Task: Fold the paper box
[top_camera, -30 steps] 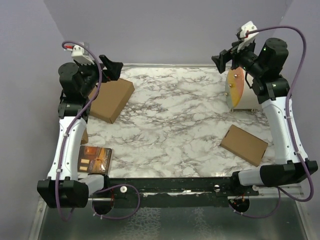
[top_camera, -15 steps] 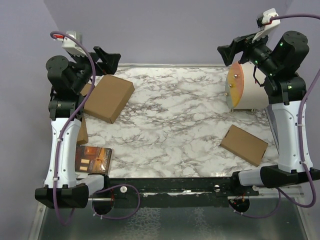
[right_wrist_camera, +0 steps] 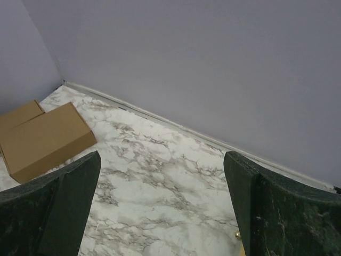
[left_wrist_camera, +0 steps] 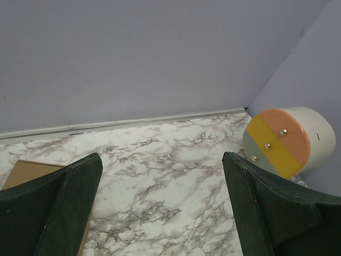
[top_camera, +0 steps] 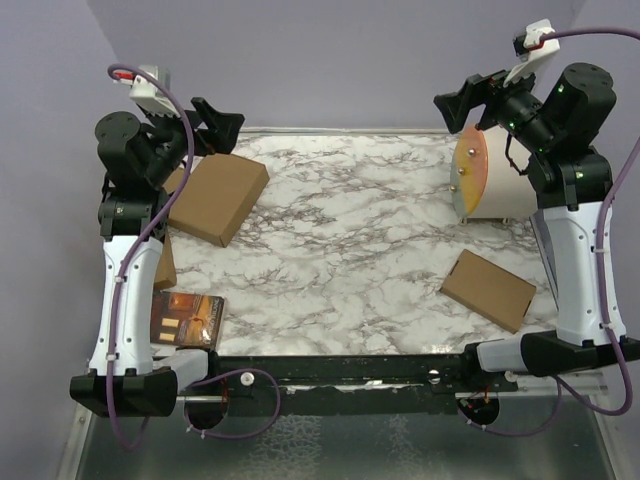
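From above, the box [top_camera: 215, 198] is lying at the far left of the marble surface [top_camera: 340, 250]. It is plain brown, closed and flat-topped, turned at an angle, with no flap standing open. Four brown cardboard pieces are showing: the box, a small box [top_camera: 488, 290] at the near right, a corner box [top_camera: 176, 180] peeking out just left of the box, and a strip [top_camera: 165, 265] mostly hidden by the left arm. One cylinder [top_camera: 490, 180] is lying on its side at the far right, and one dark card [top_camera: 187, 318] is lying at the near left. The left gripper [top_camera: 215, 122] is hanging above the box's far edge and the right gripper [top_camera: 455, 105] is hanging above the cylinder. Neither is touching anything.

In the left wrist view, the left gripper [left_wrist_camera: 161, 160] is spread wide with nothing between its fingers. A corner of the box [left_wrist_camera: 26, 170] is showing at the left finger and the cylinder [left_wrist_camera: 287, 141] is lying far right.

In the right wrist view, the right gripper [right_wrist_camera: 162, 157] is likewise gaping wide and gripping nothing. The box [right_wrist_camera: 50, 140] is lying at the left, with the corner box [right_wrist_camera: 20, 114] touching its far-left side.
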{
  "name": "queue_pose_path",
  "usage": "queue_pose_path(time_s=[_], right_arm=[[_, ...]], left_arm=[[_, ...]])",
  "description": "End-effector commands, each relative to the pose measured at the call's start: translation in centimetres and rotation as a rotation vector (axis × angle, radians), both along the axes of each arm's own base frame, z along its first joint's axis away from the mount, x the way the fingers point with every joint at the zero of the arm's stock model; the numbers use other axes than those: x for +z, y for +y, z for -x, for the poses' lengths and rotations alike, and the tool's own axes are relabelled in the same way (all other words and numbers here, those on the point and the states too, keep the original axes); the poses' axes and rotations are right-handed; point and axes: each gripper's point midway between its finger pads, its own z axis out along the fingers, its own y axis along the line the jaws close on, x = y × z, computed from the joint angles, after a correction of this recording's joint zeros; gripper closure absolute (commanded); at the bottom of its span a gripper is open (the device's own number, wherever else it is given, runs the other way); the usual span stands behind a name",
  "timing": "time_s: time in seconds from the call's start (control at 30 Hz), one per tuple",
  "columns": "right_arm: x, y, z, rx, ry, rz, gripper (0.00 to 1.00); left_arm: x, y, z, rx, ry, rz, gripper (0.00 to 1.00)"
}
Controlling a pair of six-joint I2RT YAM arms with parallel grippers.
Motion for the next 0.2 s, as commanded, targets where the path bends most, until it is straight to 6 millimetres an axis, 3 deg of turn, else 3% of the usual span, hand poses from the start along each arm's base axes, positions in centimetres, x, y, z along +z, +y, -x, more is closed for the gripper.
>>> queue_pose_path(time_s=[0.0,0.17], right_arm=[[0.56,-0.72,0.70,-0.028,-0.025,0.009,0.01],[0.07,-0.63,0.84,-0.015,-0.020,0.011,0.01]], left_arm=[[0.17,-0.20,0.95,-0.022,-0.015,-0.016,0.01],[-0.16,-0.21,0.97,-0.024,-0.009,-0.024,0.01]])
